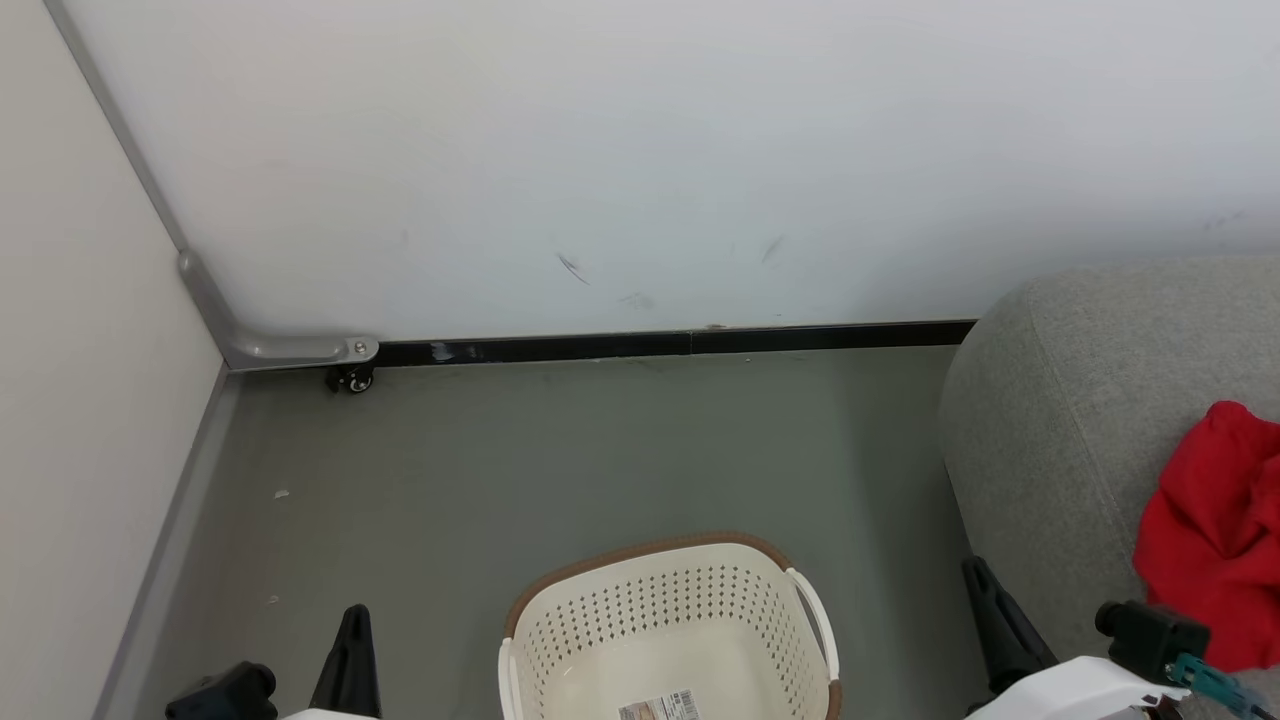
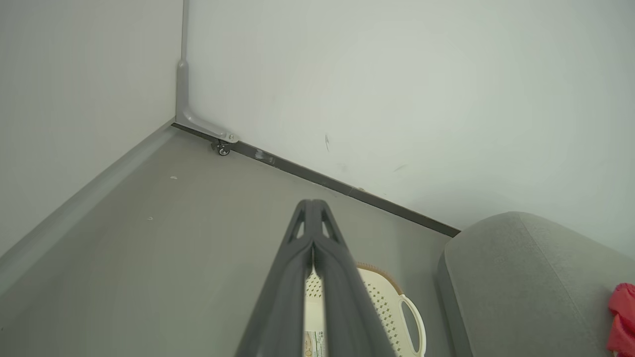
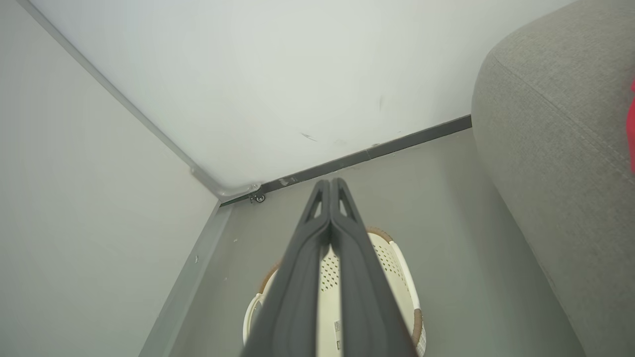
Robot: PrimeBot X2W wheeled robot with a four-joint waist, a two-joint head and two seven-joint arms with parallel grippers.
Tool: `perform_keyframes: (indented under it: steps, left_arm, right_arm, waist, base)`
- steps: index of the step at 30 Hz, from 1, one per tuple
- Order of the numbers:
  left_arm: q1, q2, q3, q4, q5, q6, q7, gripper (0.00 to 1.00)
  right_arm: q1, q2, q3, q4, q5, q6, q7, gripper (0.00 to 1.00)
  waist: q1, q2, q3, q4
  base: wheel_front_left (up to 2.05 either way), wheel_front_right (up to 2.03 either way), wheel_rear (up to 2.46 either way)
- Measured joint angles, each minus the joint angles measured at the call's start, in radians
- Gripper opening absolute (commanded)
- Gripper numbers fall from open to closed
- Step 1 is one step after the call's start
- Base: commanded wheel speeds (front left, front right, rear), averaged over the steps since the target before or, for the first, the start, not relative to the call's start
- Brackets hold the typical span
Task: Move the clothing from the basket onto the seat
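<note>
Here, basket upright, mouth upward.

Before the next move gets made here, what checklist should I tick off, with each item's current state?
1. Clothing lies on the seat: ok.
2. Both garments there: the red heap runs off the picture's edge: cannot tell.
3. Basket emptied: the visible inside holds a label, the near end is cut off: cannot tell.
4. Left gripper shut, nothing held: ok.
5. Right gripper shut, nothing held: ok.
</note>
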Motion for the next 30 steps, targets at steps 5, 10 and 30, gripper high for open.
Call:
perform_keyframes:
  steps: [5,10,30]
  left_arm:
    - [0.000,-0.006,0.022,-0.001,-0.063,-0.024,0.018,0.00]
    - [0.000,-0.011,0.045,-0.002,-0.125,-0.051,0.035,0.00]
    - [-0.015,-0.040,0.130,0.009,-0.376,-0.141,0.105,0.00]
  right_arm:
    - [0.000,0.000,-0.009,-0.009,0.070,0.000,0.011,0.00]
    - [-0.001,0.002,-0.023,-0.017,0.140,0.000,0.020,0.00]
    - [-0.019,0.003,-0.070,-0.052,0.427,0.000,0.070,0.00]
  waist:
    - [0.0046,0.0000,0.000,-0.001]
    - [0.0093,0.0000,-0.001,-0.001]
    - [0.0097,0.0000,0.004,-0.003]
  base:
    - [0.00,0.00,0.00]
    - [0.00,0.00,0.00]
    - [0.00,0.00,0.00]
